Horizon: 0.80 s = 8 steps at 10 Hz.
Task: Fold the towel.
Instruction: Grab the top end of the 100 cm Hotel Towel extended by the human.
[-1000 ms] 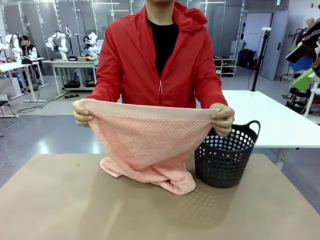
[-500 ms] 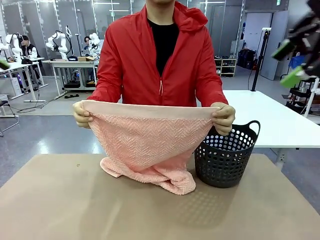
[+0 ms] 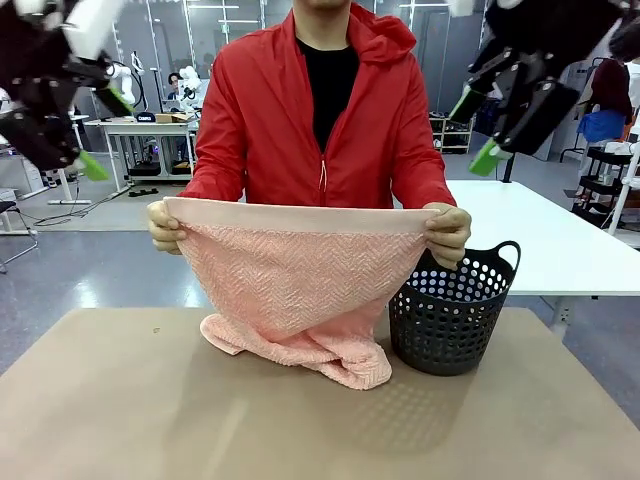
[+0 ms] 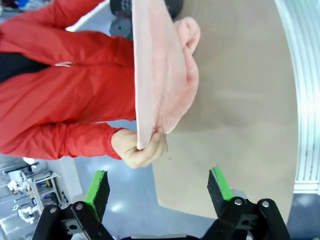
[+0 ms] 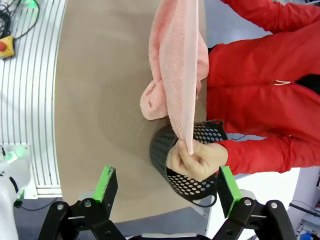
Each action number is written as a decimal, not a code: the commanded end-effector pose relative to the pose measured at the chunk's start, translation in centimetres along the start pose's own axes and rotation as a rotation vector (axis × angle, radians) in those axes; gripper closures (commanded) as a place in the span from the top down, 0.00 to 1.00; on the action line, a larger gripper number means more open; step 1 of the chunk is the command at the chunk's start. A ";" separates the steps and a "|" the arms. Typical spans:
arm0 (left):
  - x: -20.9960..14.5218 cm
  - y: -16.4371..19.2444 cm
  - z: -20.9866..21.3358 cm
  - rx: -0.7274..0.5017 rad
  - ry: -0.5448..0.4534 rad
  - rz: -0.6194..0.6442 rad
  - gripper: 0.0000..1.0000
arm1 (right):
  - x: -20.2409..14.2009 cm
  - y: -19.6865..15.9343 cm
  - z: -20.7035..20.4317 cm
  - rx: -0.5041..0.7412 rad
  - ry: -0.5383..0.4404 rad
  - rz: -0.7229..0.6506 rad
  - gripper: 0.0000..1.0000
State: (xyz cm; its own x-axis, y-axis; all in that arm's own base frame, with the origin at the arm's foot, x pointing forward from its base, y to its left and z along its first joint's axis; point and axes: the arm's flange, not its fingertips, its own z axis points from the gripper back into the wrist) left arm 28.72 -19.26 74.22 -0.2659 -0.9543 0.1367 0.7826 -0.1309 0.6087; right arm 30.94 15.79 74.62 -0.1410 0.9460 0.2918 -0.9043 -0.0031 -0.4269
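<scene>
Here, salmon-pink herringbone towel (image 3: 300, 285), top edge taut, bottom bunched

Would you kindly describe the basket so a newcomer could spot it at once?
Find the brown table. Near its far edge, beside the pink towel a person holds up, stands the basket. It alone is dark perforated plastic with a loop handle.

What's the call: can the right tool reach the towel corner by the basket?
Probably yes: the right tool hangs open above the towel, nothing between. But the person's hand pinches that corner itself.
</scene>
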 end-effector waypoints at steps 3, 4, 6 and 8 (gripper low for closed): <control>5.1 4.0 -3.3 -0.168 0.058 -0.007 1.00 | 2.3 -2.5 -2.2 0.020 0.096 0.050 1.00; 5.4 4.4 -4.3 -0.192 0.048 -0.001 1.00 | 2.6 -3.0 -2.7 0.036 0.106 0.046 1.00; 5.5 5.2 -5.9 -0.207 0.083 0.008 1.00 | 3.1 -3.9 -4.3 0.059 0.130 0.042 1.00; 5.1 6.4 -8.5 -0.249 0.081 -0.014 1.00 | 3.2 -5.3 -7.1 0.086 0.172 0.022 1.00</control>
State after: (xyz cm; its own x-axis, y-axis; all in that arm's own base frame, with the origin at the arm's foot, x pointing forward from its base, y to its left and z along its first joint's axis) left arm 36.23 -27.13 71.77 -0.2489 -0.9641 0.0926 0.8884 -0.1892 0.4182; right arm 37.29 20.28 71.71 -0.1469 0.9760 0.1609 -0.9265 -0.0788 -0.3680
